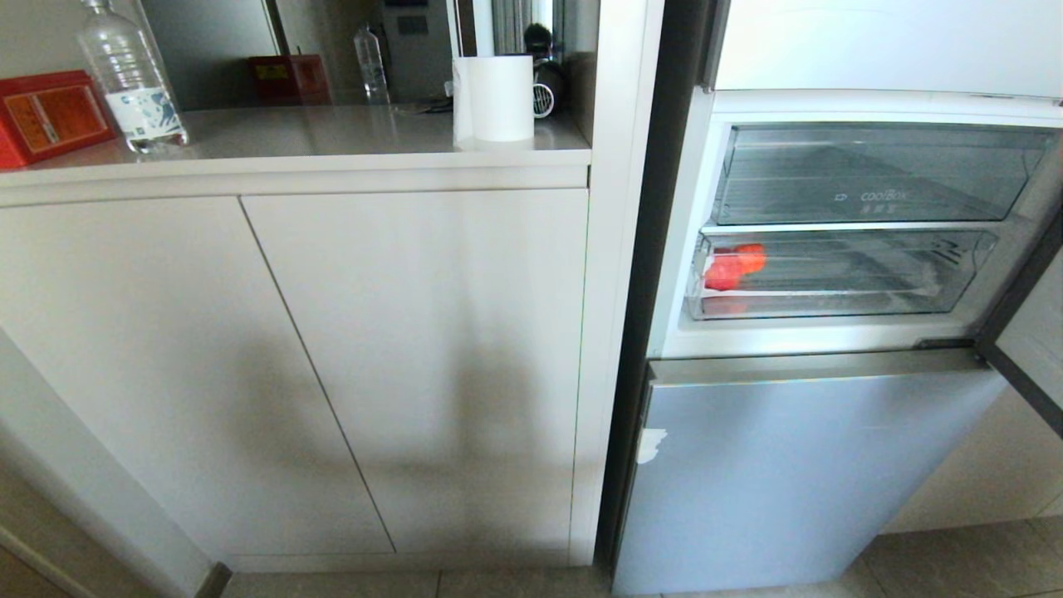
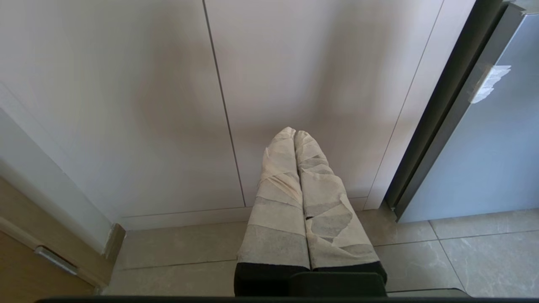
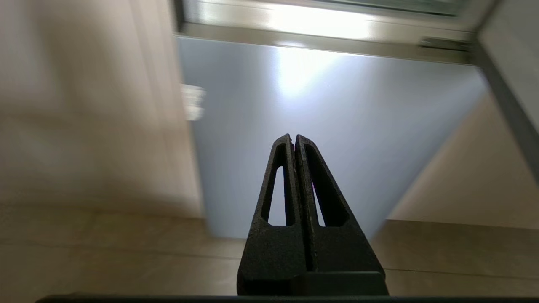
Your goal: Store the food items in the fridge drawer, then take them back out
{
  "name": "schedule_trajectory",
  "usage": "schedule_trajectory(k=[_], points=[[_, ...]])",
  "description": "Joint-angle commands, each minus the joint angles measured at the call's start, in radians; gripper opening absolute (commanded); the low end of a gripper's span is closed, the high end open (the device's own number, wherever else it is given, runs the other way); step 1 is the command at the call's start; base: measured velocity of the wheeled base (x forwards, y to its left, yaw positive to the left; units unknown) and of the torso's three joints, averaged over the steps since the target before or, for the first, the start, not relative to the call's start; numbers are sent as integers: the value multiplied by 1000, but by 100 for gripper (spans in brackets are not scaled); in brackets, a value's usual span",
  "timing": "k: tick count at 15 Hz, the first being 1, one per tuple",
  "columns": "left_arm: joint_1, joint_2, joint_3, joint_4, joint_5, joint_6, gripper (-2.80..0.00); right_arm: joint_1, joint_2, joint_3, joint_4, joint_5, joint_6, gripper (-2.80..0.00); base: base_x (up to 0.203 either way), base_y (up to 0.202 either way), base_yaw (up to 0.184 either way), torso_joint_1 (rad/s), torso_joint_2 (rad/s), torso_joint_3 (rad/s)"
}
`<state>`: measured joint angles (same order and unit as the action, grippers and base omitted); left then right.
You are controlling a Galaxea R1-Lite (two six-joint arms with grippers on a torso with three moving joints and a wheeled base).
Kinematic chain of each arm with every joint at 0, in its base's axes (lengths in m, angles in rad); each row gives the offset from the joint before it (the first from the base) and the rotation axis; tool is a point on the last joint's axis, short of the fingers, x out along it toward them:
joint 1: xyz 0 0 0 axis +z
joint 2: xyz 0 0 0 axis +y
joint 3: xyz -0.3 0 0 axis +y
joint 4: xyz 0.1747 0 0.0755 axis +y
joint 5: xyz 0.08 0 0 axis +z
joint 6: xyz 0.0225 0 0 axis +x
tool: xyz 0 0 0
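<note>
Above the fridge drawer (image 1: 839,278) holding food items (image 1: 735,266), a bin (image 1: 872,178) reads "coolBox"; both end effectors are closed, empty.

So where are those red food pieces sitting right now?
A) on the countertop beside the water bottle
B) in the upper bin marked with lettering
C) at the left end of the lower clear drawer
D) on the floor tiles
C: the red food items lie at the left end of the lower fridge drawer, beneath the lettered bin.
</note>
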<state>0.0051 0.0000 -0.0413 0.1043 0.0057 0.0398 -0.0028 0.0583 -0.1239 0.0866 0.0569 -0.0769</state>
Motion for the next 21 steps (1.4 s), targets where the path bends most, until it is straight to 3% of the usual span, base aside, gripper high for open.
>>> schedule_trajectory(k=[1, 6, 7, 11, 15, 17, 21], points=[[1, 1, 0, 0, 0, 0, -280, 0, 244, -109, -7, 48, 26, -280, 0, 0, 0, 0, 0, 0], [0, 0, 0, 0, 0, 0, -280, 9, 874, -370, -98, 211, 88, -280, 0, 0, 0, 0, 0, 0], [0, 0, 1, 0, 0, 0, -280, 18, 989, -423, -135, 231, 96, 0, 0, 0, 0, 0, 0, 0], [1, 0, 0, 0, 0, 0, -280, 46, 1373, -559, -389, 267, 122, 0, 0, 0, 0, 0, 0, 0], [0, 1, 0, 0, 1, 0, -280, 61, 1724, -687, -753, 212, 145, 0, 0, 0, 0, 0, 0, 0], [1, 0, 0, 0, 0, 0, -280, 65, 1833, -769, -898, 180, 155, 0, 0, 0, 0, 0, 0, 0], [1, 0, 0, 0, 0, 0, -280, 78, 1925, -862, -1025, 149, 169, 0, 0, 0, 0, 0, 0, 0]])
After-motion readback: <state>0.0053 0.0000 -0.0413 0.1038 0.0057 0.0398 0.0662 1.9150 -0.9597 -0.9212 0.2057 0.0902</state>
